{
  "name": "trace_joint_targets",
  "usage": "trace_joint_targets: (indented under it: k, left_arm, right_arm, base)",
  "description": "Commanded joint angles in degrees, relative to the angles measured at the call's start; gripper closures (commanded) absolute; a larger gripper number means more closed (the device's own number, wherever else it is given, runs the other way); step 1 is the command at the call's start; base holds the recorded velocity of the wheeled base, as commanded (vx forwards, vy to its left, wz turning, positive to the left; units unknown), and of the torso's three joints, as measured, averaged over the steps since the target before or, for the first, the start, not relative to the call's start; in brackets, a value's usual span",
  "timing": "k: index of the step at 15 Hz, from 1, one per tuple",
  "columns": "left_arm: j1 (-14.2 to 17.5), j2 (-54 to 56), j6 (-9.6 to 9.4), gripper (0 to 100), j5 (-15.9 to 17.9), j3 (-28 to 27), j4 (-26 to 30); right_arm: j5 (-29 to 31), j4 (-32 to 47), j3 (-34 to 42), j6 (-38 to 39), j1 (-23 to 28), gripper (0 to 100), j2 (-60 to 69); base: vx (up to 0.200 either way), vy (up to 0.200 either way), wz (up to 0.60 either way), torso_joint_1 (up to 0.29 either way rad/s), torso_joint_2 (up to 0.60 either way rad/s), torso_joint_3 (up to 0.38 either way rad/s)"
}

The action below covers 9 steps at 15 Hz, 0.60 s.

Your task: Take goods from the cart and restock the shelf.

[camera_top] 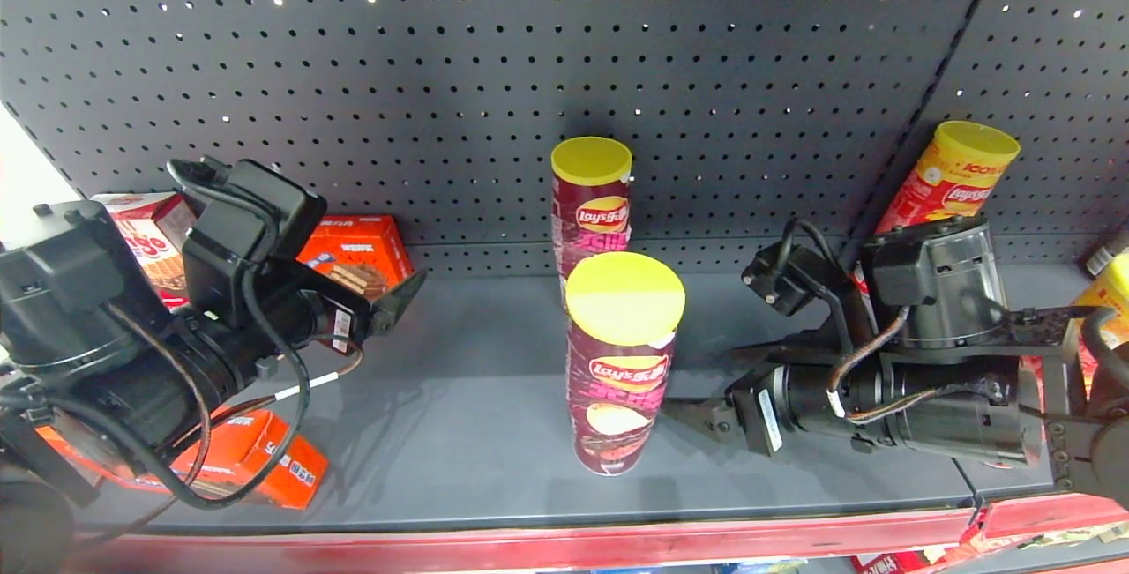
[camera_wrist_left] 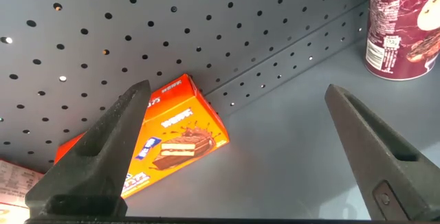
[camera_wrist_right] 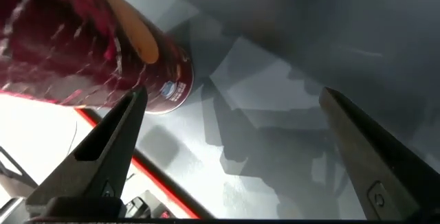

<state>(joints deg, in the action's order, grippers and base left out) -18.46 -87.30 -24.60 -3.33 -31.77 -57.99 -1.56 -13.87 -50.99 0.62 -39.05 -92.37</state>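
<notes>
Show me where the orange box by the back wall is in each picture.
Head view: orange box at the left, against the holey wall.
Left wrist view: the box stands against that same wall.
Right wrist view: not in it.
Shared landmark: the grey shelf floor.

A dark grey back panel (camera_top: 494, 71) full of small holes rises behind the grey shelf (camera_top: 459, 415); points of light shine through some holes. A slanted seam (camera_top: 957, 36) splits the panel to the right. A red strip (camera_top: 529, 547) edges the shelf's front along its width.
</notes>
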Motion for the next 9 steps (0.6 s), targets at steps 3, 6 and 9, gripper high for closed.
trace_joint_targets:
  k: [3, 6, 9]
  left_arm:
    - [0.09, 0.11, -0.01, 0, -0.01, 0.04, -0.02]
    - [0.00, 0.11, -0.01, 0, -0.01, 0.04, -0.02]
    - [0.09, 0.11, -0.01, 0, -0.01, 0.04, -0.02]
  right_arm:
    - [-0.02, -0.01, 0.54, -0.01, 0.11, 0, 0.17]
    - [-0.02, -0.01, -0.16, -0.01, 0.02, 0, -0.27]
    - [-0.11, -0.10, -0.86, -0.09, -0.50, 0, -1.59]
  base:
    - [0.000, 0.000, 0.00, 0.000, 0.00, 0.000]
    - [0.000, 0.000, 0.00, 0.000, 0.00, 0.000]
    - [0.000, 0.000, 0.00, 0.000, 0.00, 0.000]
